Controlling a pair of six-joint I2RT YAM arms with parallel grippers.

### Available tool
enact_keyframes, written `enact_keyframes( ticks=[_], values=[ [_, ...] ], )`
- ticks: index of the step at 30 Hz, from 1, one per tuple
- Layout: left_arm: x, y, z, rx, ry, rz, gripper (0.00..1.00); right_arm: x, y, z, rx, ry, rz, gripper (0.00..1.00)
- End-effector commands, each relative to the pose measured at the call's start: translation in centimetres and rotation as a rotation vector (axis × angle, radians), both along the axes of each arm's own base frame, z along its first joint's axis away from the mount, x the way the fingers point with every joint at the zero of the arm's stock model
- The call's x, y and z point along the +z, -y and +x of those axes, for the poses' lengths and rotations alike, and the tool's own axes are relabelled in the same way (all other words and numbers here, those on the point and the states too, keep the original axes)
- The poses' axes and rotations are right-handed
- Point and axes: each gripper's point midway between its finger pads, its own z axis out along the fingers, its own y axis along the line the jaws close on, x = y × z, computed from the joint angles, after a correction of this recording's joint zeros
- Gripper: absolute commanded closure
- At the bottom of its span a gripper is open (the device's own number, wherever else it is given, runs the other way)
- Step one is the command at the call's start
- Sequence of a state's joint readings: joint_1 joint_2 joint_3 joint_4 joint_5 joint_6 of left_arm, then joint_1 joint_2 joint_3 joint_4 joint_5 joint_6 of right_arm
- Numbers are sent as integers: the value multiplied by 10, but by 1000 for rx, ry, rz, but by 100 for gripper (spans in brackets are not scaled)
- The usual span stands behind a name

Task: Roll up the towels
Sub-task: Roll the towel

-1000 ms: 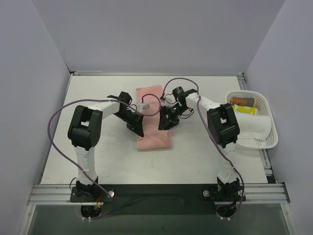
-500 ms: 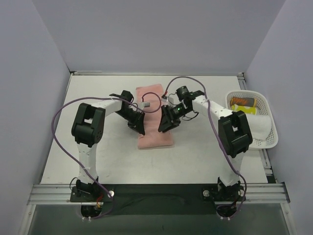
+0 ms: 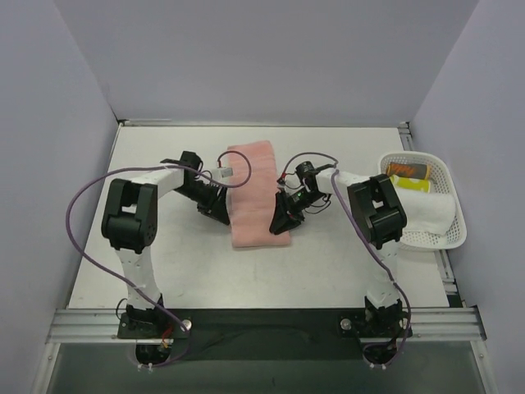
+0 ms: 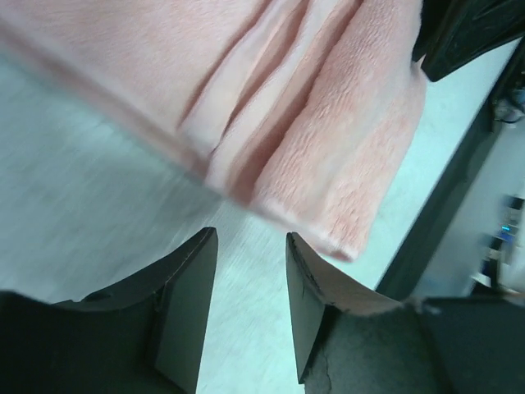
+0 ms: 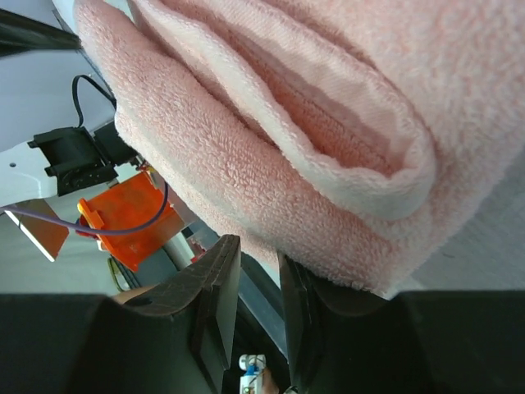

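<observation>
The pink towel (image 3: 253,197) lies folded flat mid-tabletop (image 3: 164,267), not yet rolled. The white towel (image 3: 431,212) waits in the basket (image 3: 457,201) by the right edge. The left gripper (image 4: 250,246) is half open and empty beside it. The right gripper (image 5: 250,254), jaws narrow, noses its near corner. Starting the roll likely calls for pinching that near end.

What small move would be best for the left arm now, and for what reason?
Probably move the left gripper toward the near end of the salmon-pink towel and close on its left corner. That gripper's jaws stand open and empty beside the towel's left edge, the right gripper sits at the near right corner, and the towel lies flat, not yet rolled.
</observation>
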State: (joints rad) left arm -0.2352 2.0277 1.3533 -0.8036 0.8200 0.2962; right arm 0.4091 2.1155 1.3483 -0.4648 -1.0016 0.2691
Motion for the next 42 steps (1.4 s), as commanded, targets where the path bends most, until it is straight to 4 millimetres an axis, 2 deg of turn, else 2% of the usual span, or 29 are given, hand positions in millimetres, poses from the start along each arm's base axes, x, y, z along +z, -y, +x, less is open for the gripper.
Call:
enact_keyframes(
  ticks=[1, 2, 4, 5, 6, 7, 8, 9, 10, 11, 13, 14, 17, 21, 25, 26, 28, 32, 33, 34, 35, 37, 38, 39, 40, 41, 42],
  values=[
    [29, -28, 22, -15, 243, 32, 50, -21, 4, -11, 21, -4, -104, 73],
    [46, -30, 23, -24, 315, 37, 50, -19, 2, -11, 25, 2, -100, 73],
    [59, -29, 25, -50, 428, 49, 44, -17, -3, -13, 42, 16, -98, 73],
    [57, -32, 19, -83, 474, 79, 42, -16, -4, -14, 43, 16, -100, 73],
    [73, -29, 17, -105, 561, 83, 39, -15, -6, -14, 45, 18, -97, 73],
    [78, -13, 11, -169, 630, 86, 35, -16, -6, -14, 46, 16, -103, 73],
    [67, -14, 2, -228, 670, 138, 35, -17, -7, -14, 47, 15, -105, 73],
    [75, -7, -5, -277, 737, 149, 31, -18, -7, -13, 45, 14, -109, 73],
    [73, 13, -15, -350, 806, 151, 24, -20, -7, -13, 41, 3, -110, 75],
    [68, 14, -16, -401, 874, 214, 18, -19, -8, -12, 40, 2, -109, 77],
    [61, 26, -21, -456, 998, 250, 13, -20, -8, -13, 38, -10, -106, 78],
    [63, 37, -26, -507, 1078, 280, 10, -19, -9, -13, 35, -21, -98, 78],
    [57, 56, -36, -583, 1167, 272, 11, -19, -9, -13, 29, -27, -100, 78],
    [43, 69, -47, -672, 1195, 267, 15, -21, -8, -14, 23, -36, -109, 79],
    [17, 68, -50, -724, 1204, 325, 18, -22, -9, -14, 19, -49, -101, 81],
    [6, 66, -49, -743, 1186, 350, 19, -21, -10, -14, 22, -47, -95, 82],
    [-5, 64, -48, -760, 1173, 383, 26, -20, -9, -15, 21, -55, -92, 82],
    [-23, 57, -55, -795, 1093, 397, 46, -15, -7, -10, 7, -41, -86, 82],
    [-27, 54, -61, -812, 1055, 393, 52, -14, -6, -8, 2, -40, -85, 82],
    [-29, 54, -65, -810, 1016, 369, 66, -10, -5, -4, -5, -26, -79, 82],
    [-34, 52, -70, -803, 961, 355, 71, -6, -4, 1, 0, 5, -70, 82],
    [-28, 56, -87, -833, 827, 257, 85, 11, 0, 9, 17, 84, -60, 82],
    [-28, 55, -87, -814, 773, 239, 89, 19, 5, 20, 16, 150, -76, 81],
    [-21, 57, -94, -811, 715, 190, 93, 35, 10, 27, 31, 238, -74, 81],
    [-18, 57, -95, -802, 679, 179, 100, 45, 15, 35, 24, 290, -80, 80],
    [-21, 50, -99, -792, 613, 179, 100, 50, 29, 48, -1, 353, -119, 75],
    [-16, 54, -96, -779, 597, 162, 100, 56, 38, 56, 14, 428, -131, 70]
  ],
)
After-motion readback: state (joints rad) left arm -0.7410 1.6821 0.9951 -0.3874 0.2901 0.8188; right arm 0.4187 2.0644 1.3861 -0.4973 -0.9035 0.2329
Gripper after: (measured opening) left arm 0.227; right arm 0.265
